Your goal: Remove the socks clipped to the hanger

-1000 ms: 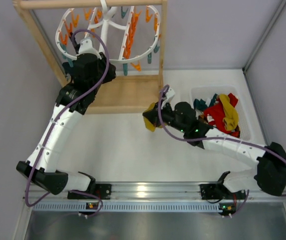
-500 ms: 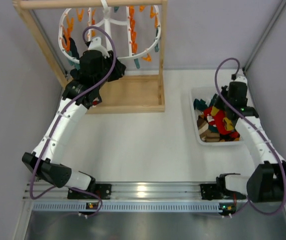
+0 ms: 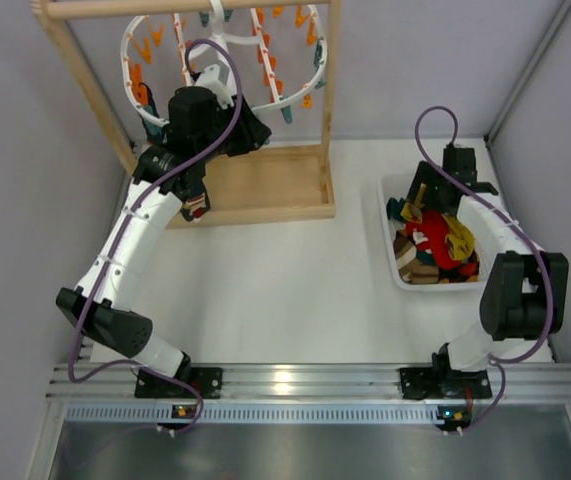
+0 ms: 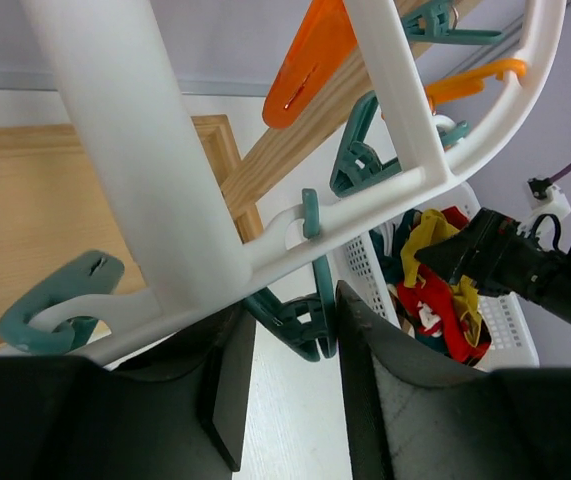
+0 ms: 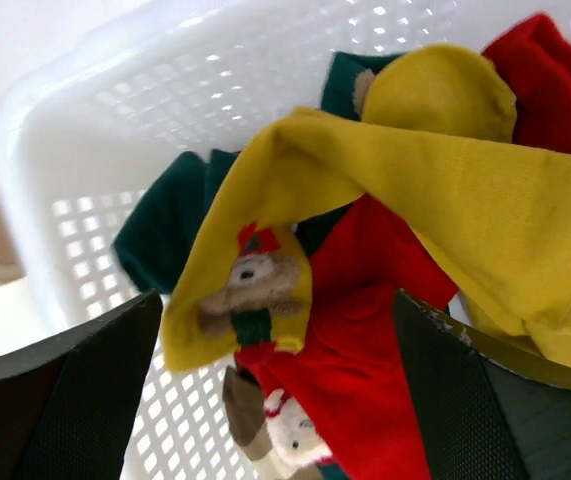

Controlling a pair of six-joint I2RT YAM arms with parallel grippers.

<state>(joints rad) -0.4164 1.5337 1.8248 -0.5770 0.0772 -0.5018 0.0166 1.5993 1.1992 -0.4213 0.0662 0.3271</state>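
Observation:
The white hanger [image 3: 125, 62] hangs from the wooden frame with orange and teal clips along its ring and spokes [image 4: 125, 150]. My left gripper [image 3: 250, 130] is raised under it, and the arm hides part of the ring. Its jaws [image 4: 285, 400] stand apart around a dangling teal clip [image 4: 300, 320] that rests against the right finger, with a gap on the left side. The socks [image 3: 437, 240], red, yellow and dark, lie heaped in the white basket [image 3: 390, 185]. My right gripper [image 3: 427, 195] hovers open just above them, a yellow sock [image 5: 365, 190] loose between its fingers.
The wooden frame has a flat base board [image 3: 255, 190] and an upright post [image 3: 328, 100] right of the hanger. The basket [image 5: 65, 90] sits at the table's right side near the grey wall. White tabletop [image 3: 285, 290] lies between the frame and the arm bases.
My right arm carried a yellow sock from mid-table to the basket, opened and let it drop there. My left gripper shifted right under the hanger and its jaws widened.

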